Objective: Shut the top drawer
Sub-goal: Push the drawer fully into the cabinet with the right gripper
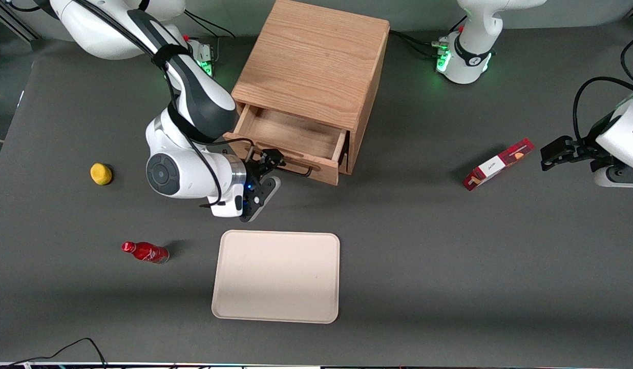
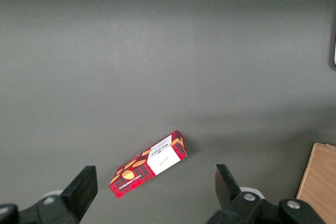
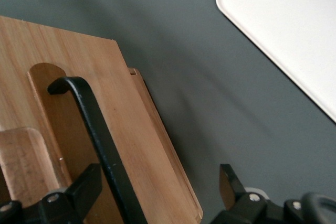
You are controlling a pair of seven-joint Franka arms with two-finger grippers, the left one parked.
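The top drawer (image 1: 291, 148) of the wooden cabinet (image 1: 311, 66) stands pulled out over the grey worktop (image 1: 449, 256), its inside bare as far as we can see, its front panel facing the cream tray (image 1: 275, 277) that lies nearer the front camera. We see the right arm's gripper (image 1: 269, 163) right at that front panel, at the end nearer the working arm; the wrist view shows its fingers (image 3: 84, 187) spread open, one to each side of the black bar handle (image 3: 100, 135), with nothing clamped between them. We judge the drawer to be rigid, light solid wood that should slide on its runners under a modest, steady push rather than a grip; the flat front panel looks the sounder place to press, close beside the handle's mounting, since the thin bar is smooth and could let a finger slip off. A push well off centre could rack the drawer in its opening, so we would favour pressing square to the panel. A yellow lemon-like object (image 1: 101, 173) and a red bottle (image 1: 145, 252) lie toward the working arm's end of the worktop, a red snack box (image 1: 498, 164) toward the parked arm's end, all well apart from the drawer's path.
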